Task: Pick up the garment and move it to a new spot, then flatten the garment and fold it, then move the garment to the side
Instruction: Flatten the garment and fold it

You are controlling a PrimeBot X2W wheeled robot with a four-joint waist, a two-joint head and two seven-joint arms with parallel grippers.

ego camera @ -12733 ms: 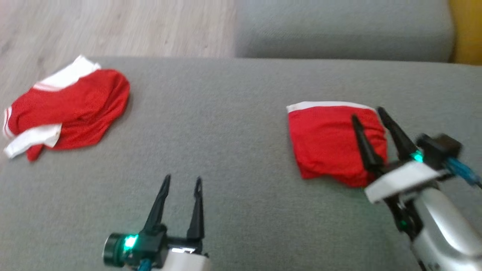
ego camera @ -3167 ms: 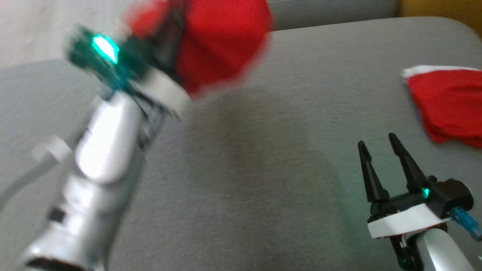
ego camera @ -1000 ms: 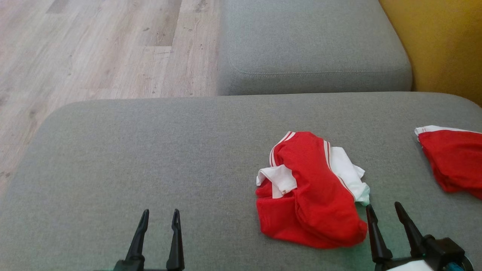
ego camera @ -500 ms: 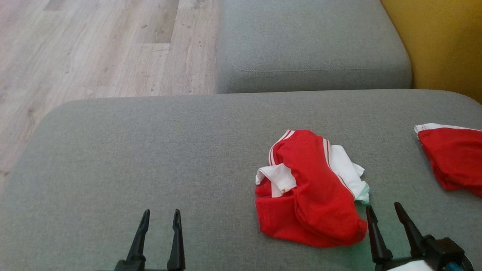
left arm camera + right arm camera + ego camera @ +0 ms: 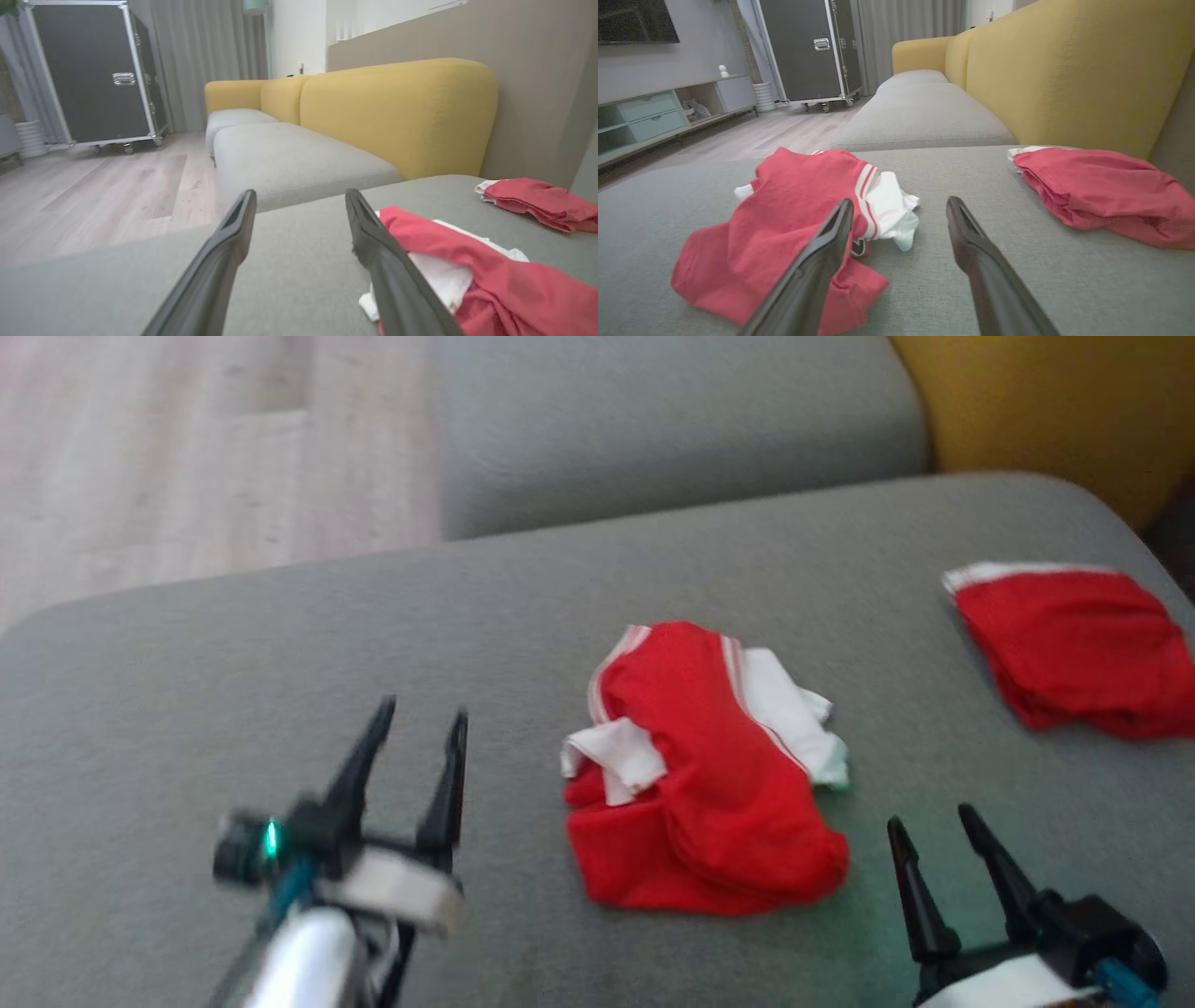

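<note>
- A crumpled red garment (image 5: 700, 775) with white trim lies in a heap near the middle of a grey cushion (image 5: 280, 644). Nothing is holding it.
- The left gripper (image 5: 423, 711) hovers just left of the heap, its two dark fingers apart and empty.
- The right gripper (image 5: 931, 817) sits near the heap's lower right corner, its fingers also apart and empty.
- The garment appears to be at its new spot, so the step in hand is probably flattening.
- To do that well, each gripper should take a separate outer edge and the two should draw apart. The white pieces sticking out on the left and right of the heap look like the easiest holds.
- Pinch one layer only, low at the cloth's edge. Grabbing the bunched red middle would likely drag the whole heap along.
- A folded pile (image 5: 1074, 649) of red cloth lies well apart to the right, near the cushion's right end. Spreading that way risks disturbing it.
- The bare cushion left of the heap and towards the robot gives the most room.
- At the far left the cushion rounds off towards a wood floor (image 5: 187, 448). Behind it are a second cushion (image 5: 672, 429) and a yellow backrest (image 5: 1046, 401).
</note>
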